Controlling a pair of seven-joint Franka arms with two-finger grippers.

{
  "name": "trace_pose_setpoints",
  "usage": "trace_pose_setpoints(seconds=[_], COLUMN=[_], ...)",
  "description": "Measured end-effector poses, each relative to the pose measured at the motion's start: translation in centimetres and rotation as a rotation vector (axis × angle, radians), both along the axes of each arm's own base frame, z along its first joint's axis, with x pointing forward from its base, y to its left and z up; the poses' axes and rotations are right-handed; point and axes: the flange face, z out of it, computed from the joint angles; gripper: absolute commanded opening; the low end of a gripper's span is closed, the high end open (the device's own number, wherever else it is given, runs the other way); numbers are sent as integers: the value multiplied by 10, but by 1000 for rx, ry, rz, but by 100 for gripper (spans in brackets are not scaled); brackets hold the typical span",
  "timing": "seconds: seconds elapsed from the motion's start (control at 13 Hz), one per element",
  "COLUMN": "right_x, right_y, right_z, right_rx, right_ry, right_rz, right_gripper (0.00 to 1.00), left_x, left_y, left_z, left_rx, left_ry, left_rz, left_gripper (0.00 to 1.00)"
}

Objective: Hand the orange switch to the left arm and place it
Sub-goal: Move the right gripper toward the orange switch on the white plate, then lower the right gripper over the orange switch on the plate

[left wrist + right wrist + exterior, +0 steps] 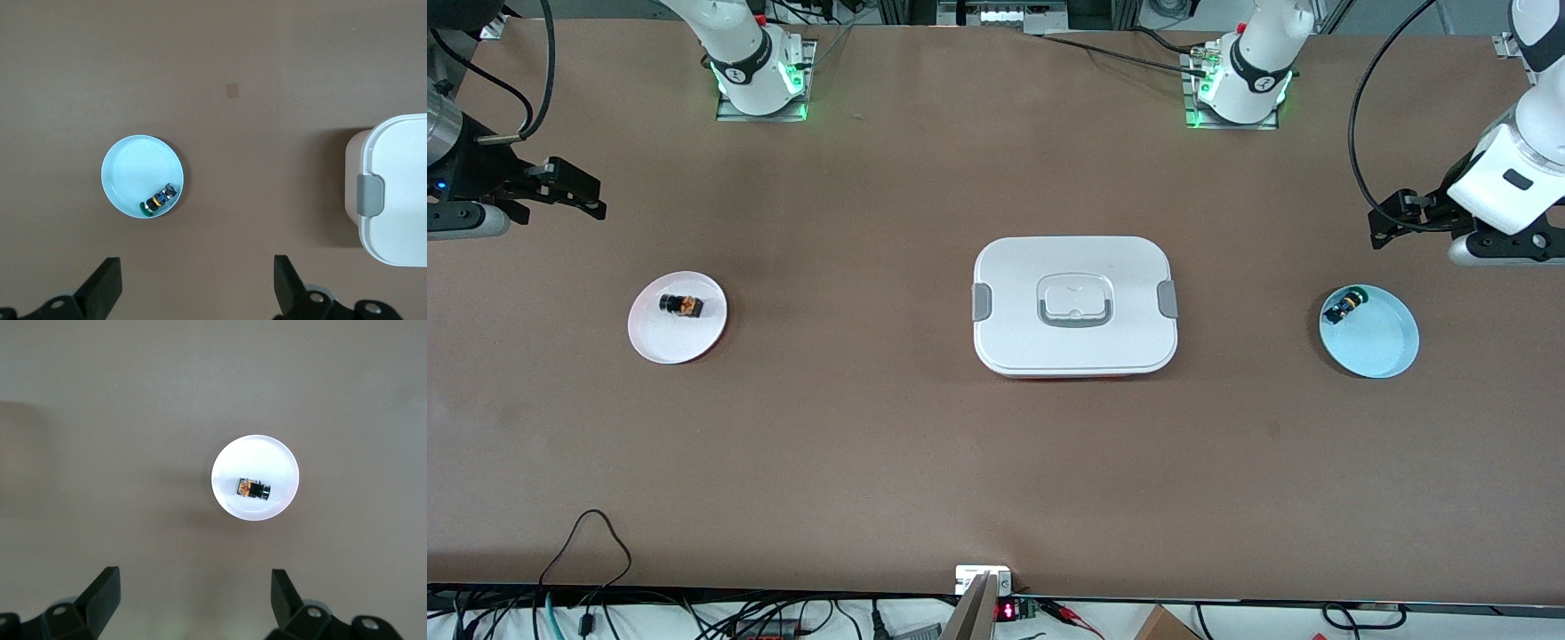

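The orange switch [680,305] lies on its side on a small white plate [667,342] toward the right arm's end of the table. My right gripper [587,194] hangs open and empty above the table beside that plate. In the right wrist view the orange switch [253,489] and its white plate [257,457] lie ahead of the wide-apart right gripper [195,597]. The white box [1074,305] with grey latches sits mid-table, lid on. My left gripper [1385,220] hovers open and empty at the left arm's end, and in its wrist view the left gripper [198,283] holds nothing.
A light blue plate [1378,342] at the left arm's end holds a small black switch with a green-blue cap [1345,307]. The left wrist view shows the blue plate [133,167], that switch [159,200] and a corner of the box [397,190]. Cables run along the table's near edge.
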Motion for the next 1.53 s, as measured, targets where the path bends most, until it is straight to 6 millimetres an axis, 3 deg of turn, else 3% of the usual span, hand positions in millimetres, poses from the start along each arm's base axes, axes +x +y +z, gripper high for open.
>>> trace_pose_setpoints(seconds=[0.46,1.15,1.53], right_x=[1,36,57], right_y=[0,0,-3], right_z=[-4,-67,-81], right_rx=[0,-9,-18], right_ry=[9,93,17], right_rz=[0,-4,-6], right_gripper=[100,100,100], left_x=[0,0,0], left_y=[0,0,0], left_z=[0,0,0], left_rx=[0,0,0], left_ry=[0,0,0], left_rz=[0,0,0], left_gripper=[100,100,100])
